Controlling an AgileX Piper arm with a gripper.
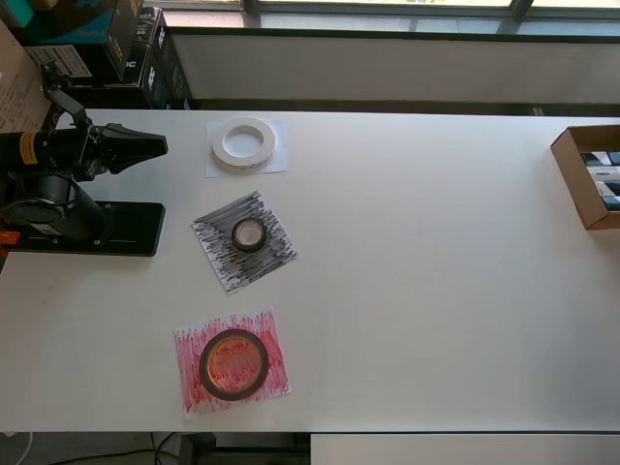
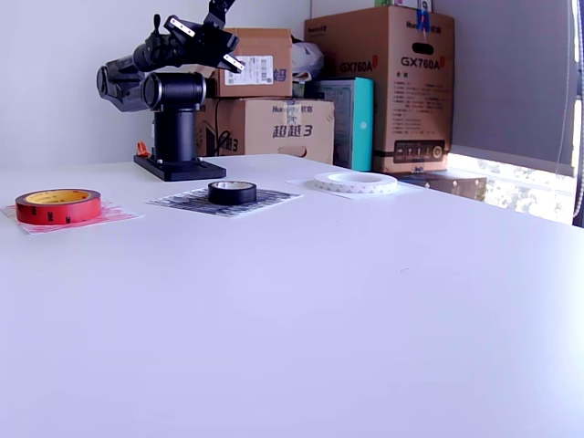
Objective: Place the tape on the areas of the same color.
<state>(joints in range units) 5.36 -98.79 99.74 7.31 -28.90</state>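
Since every roll already lies on its matching sheet, I judge the sorting done and nothing calls for another pick; my next move is only to stay folded. At upper centre of the overhead view the white ring [image 1: 243,141] rests on the white sheet [image 1: 277,160]. Below it the black roll [image 1: 249,233] sits on the black sheet [image 1: 218,257], and at lower left the red-brown roll [image 1: 233,363] lies on the red sheet [image 1: 189,363]. My gripper [image 1: 155,146] hangs at upper left above my base [image 1: 126,232], fingers closed, holding nothing, touching nothing.
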